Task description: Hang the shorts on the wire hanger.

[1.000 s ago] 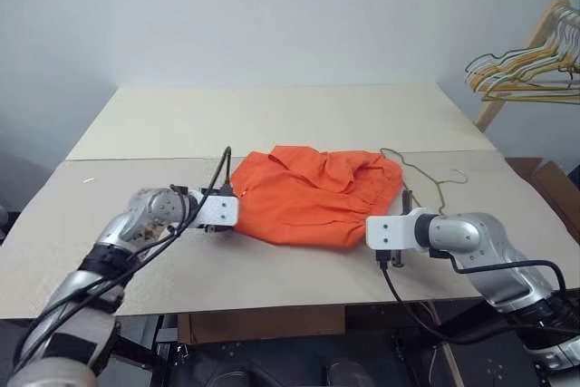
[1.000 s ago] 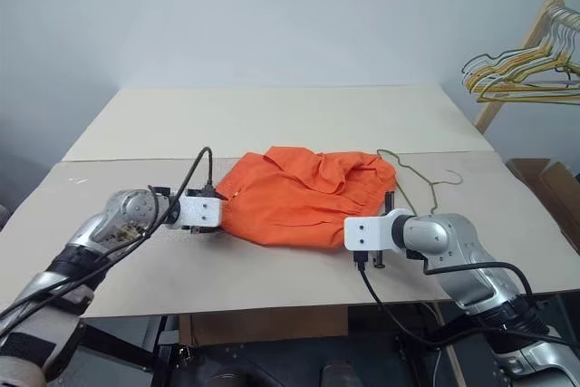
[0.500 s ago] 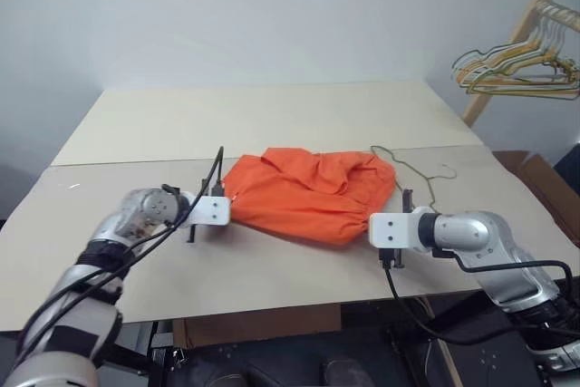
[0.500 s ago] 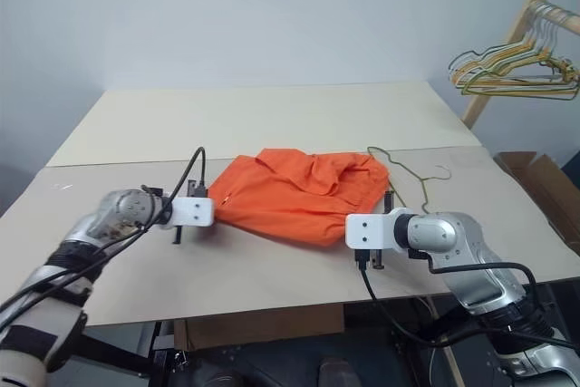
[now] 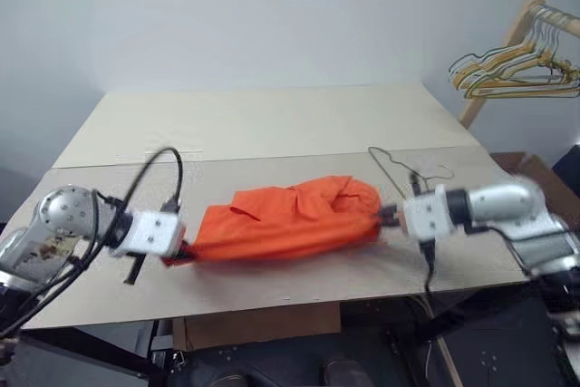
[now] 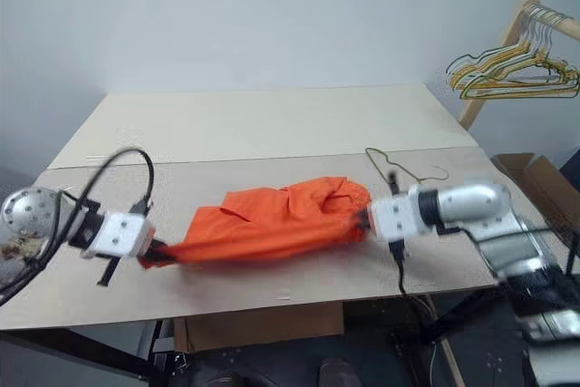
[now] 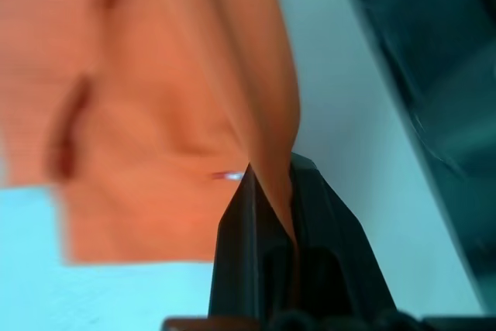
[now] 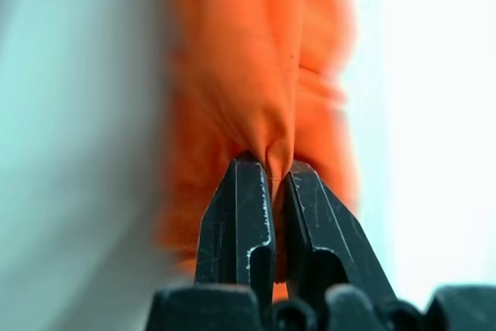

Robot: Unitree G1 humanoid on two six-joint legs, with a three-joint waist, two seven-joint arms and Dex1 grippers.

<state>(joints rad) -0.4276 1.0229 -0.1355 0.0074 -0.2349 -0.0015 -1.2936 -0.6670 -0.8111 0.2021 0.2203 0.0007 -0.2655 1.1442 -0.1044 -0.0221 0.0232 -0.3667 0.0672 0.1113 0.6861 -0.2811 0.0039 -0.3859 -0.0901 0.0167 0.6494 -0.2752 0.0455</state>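
Lab-like room — bare table [image 5: 272, 124], hanger rack [image 5: 521, 61].

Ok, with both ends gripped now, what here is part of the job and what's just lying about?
Part of the job:
- shorts, stretched between both grippers
- left gripper, shut on one end
- right gripper, shut on the other end
- wire hanger, lying on the table

Lying about:
- bunched hangers on the wooden rack

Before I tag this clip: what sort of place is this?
Probably a lab-style laundry test setup: bare board table, wooden rack of spare hangers, orange shorts beside a wire hanger.
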